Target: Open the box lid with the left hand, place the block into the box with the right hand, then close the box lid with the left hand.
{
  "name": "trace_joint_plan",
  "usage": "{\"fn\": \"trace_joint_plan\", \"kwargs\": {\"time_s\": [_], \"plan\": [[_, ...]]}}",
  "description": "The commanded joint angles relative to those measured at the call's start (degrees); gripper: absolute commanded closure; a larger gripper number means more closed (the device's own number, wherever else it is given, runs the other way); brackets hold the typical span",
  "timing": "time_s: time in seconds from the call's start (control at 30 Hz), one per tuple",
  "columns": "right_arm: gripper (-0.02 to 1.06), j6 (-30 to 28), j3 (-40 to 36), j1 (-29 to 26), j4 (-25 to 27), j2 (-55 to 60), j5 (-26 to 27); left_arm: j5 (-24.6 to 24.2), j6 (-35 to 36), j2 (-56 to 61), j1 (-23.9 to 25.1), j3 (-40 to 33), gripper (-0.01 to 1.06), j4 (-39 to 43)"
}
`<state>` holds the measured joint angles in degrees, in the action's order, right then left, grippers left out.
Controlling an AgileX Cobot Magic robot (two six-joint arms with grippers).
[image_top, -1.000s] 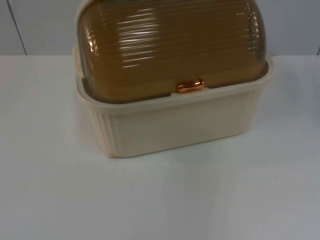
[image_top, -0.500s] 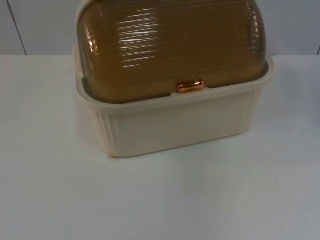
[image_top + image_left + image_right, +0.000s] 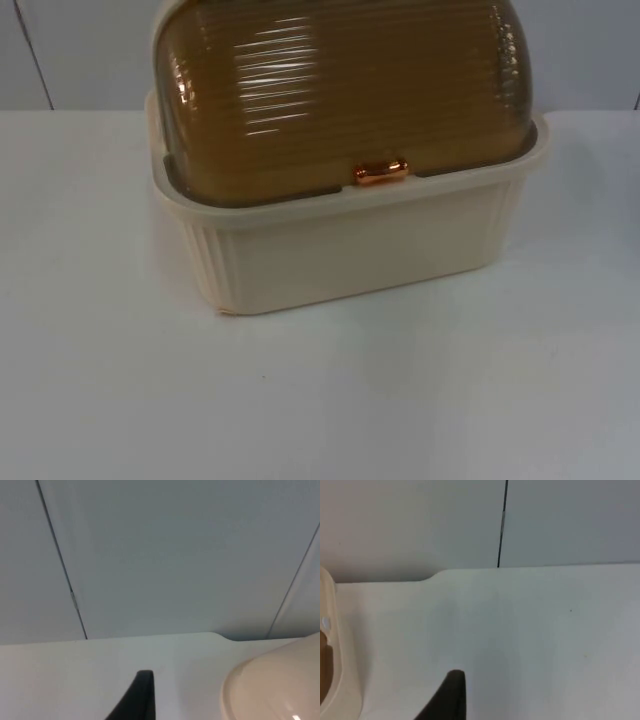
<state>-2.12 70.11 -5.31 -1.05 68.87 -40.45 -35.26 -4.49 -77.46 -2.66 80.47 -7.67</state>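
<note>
cream ribbed box (image 3: 350, 250) with shut amber see-through domed lid (image 3: 340, 90) and copper latch (image 3: 380, 172) at table (image 3: 320, 400) far edge, left gripper (image 3: 137, 700) and right gripper (image 3: 447, 697) beside it, finger state can't tell

Left gripper (image 3: 142, 700) and right gripper (image 3: 452, 697) wait above table.
</note>
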Motion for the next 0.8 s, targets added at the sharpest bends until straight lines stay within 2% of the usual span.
{"fn": "trace_joint_plan", "kwargs": {"time_s": [0.0,0.17,0.2,0.27,0.37,0.47,0.53,0.57,0.63,0.7,0.77], "plan": [[-0.01,0.2,0.2,-0.2,0.0,-0.5,-1.1,0.2,0.5,0.5,-0.2,-0.2,0.0,-0.9],[-0.01,0.7,0.2,-0.2,0.1,-0.5,0.2,-2.2,0.4,0.5,-0.2,-0.2,0.0,-0.3],[-0.01,2.5,0.2,-0.2,0.1,-0.5,0.3,-3.0,0.4,0.5,-0.2,-0.2,0.0,-0.3],[-0.01,4.6,0.0,-0.2,0.1,-0.5,-0.7,-4.4,-0.1,0.5,-0.2,-0.2,0.0,-0.8],[-0.01,4.7,-1.5,-0.2,-0.1,-0.6,-1.7,-5.4,-1.4,0.5,-0.2,-0.2,0.0,-0.9],[-0.01,4.7,-6.8,-0.2,-0.3,-1.9,-1.2,-6.9,-4.8,1.6,-0.2,-2.4,0.0,-1.6],[-0.01,4.7,-10.5,-0.2,-0.3,-4.5,0.2,-5.8,-4.8,4.9,-0.2,-7.3,0.0,-2.4],[-0.01,4.7,-10.5,-0.2,-0.3,-4.5,0.2,-5.8,-4.8,4.9,-0.2,-7.3,0.0,-2.4],[-0.01,4.7,-16.1,-0.2,-0.3,-10.6,2.7,-2.9,-5.0,9.1,-0.2,-13.2,0.0,-2.0],[-0.01,4.7,-18.5,-0.2,-0.9,-15.0,3.0,0.5,-5.1,13.9,-0.2,-19.2,0.0,-0.5],[-0.01,4.9,-19.4,-0.2,-1.7,-17.3,2.6,1.2,-5.1,16.6,-0.2,-21.1,0.0,-0.3]]}}
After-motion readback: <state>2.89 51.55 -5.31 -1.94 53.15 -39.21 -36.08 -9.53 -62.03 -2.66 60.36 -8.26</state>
